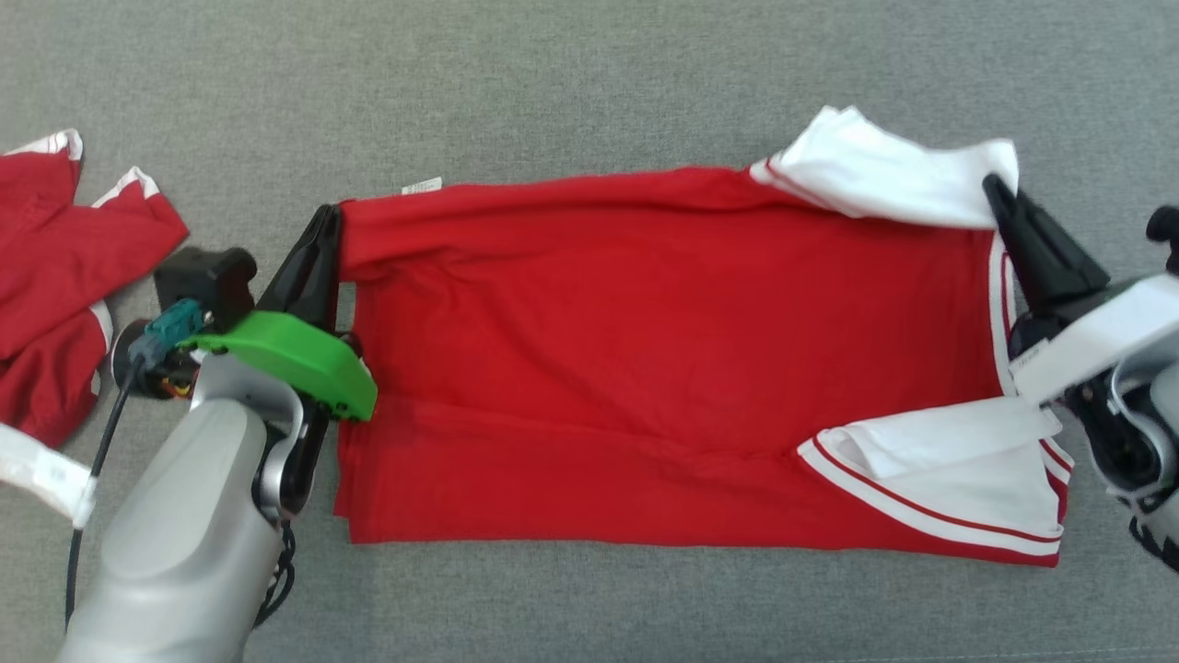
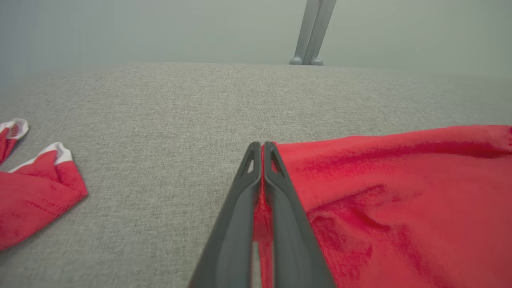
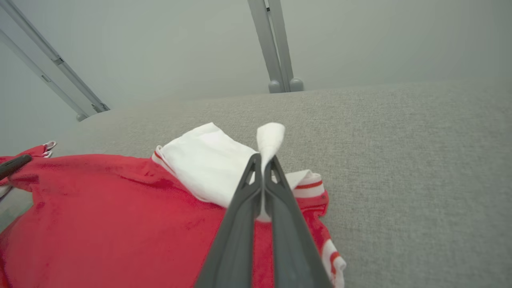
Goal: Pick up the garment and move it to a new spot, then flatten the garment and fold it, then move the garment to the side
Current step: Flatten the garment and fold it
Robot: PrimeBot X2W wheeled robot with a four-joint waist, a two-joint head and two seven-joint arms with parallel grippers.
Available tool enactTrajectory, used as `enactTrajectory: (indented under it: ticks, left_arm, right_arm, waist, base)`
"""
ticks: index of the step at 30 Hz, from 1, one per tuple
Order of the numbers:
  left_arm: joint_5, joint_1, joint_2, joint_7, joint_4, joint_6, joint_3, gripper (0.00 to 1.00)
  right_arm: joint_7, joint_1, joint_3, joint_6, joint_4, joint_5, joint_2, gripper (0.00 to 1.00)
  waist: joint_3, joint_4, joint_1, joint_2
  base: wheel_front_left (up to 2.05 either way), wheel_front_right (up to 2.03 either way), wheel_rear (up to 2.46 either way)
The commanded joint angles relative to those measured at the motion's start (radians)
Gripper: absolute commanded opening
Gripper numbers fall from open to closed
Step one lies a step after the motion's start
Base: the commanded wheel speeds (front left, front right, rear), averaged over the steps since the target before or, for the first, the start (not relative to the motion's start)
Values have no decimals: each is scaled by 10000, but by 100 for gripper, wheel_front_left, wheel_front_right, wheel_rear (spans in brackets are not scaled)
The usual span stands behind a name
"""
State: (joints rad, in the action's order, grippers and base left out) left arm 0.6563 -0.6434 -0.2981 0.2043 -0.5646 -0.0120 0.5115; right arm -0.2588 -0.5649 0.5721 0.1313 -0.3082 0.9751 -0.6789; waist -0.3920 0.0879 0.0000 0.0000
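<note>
Red T-shirt lies spread mid-surface, near white sleeve folded in. Left fingers pinch hem corner; right fingers pinch white sleeve. Cloth likely soft, light, droopy: best held by far corners, lifted together.

The garment is a red shirt with white sleeves edged in red stripes. It lies flat across the grey counter, folded into a wide band with the hem at the left and the sleeves at the right. The near sleeve is turned in over the red body; the far one sticks out past the far edge. A small white label sticks out at the far left corner.
</note>
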Motion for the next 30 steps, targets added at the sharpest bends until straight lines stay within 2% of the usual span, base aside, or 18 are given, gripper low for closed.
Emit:
enactTrajectory:
  ticks: [1, 8, 15, 16, 17, 18, 21, 24, 30]
  left_arm:
    - [83, 554, -226, 72, 421, 224, -111, 0]
    - [253, 2548, -833, -206, 2614, 1129, -288, 0]
    - [641, 4200, -1197, -839, 3898, 1860, -346, 0]
    - [653, 4318, -1226, -873, 3973, 1908, -333, 6]
    - [692, 4434, -1209, -937, 4058, 1966, -313, 40]
    - [705, 4540, -1209, -964, 4107, 2024, -300, 100]
    - [753, 4854, -1119, -807, 4292, 2231, -382, 100]
    - [689, 5153, -941, -188, 4635, 2564, -644, 100]
    - [-291, 5378, -831, 477, 5248, 3226, -862, 100]
  right_arm:
    - [-67, 672, -417, -13, 344, -105, 128, 0]
    - [-66, 3663, -2174, -13, 1544, -535, 1030, 0]
    - [-66, 5380, -2809, -11, 1804, -1095, 1841, 0]
    - [-67, 5455, -2840, -13, 1805, -1209, 1886, 21]
    - [-67, 5511, -2910, -13, 1837, -1332, 1961, 66]
    - [-67, 5540, -2970, -13, 1842, -1478, 2027, 100]
    - [-67, 5471, -3411, -11, 2188, -2320, 2389, 100]
    - [-63, 5587, -3981, -11, 2774, -3371, 2828, 100]
    - [-62, 5905, -5156, -11, 3848, -5096, 3651, 100]
  waist:
    - [431, -402, 0, 0]
    - [746, -562, 0, 0]
    - [868, -755, 0, 0]
    - [869, -773, 0, 0]
    - [874, -793, 0, 0]
    - [881, -810, 0, 0]
    - [964, -877, 0, 0]
    - [1112, -906, 0, 0]
    - [1530, -885, 0, 0]
  base:
    - [0, 0, 0]
    - [0, 0, 0]
    - [0, 0, 0]
    - [0, 0, 0]
    - [0, 0, 0]
    - [0, 0, 0]
    - [0, 0, 0]
    - [0, 0, 0]
    - [0, 0, 0]
